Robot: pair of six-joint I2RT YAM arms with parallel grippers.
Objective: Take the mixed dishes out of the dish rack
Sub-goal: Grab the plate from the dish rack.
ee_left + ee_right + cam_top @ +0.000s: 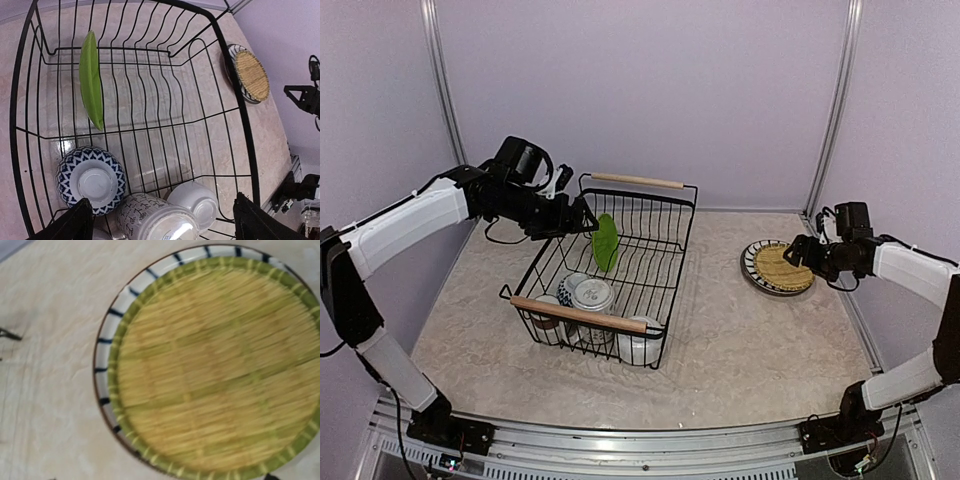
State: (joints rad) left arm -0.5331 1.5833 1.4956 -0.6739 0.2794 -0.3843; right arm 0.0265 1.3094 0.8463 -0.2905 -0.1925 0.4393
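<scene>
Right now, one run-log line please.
left pincer: open, over dish rack | right pincer: at plate stack | lime plate: upright in rack

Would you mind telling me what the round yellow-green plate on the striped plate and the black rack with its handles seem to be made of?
The round yellow-green plate looks like woven straw or bamboo: matte, with fine parallel strands. The black rack looks like coated metal wire, thin and glossy; its handles appear bare light wood.
</scene>
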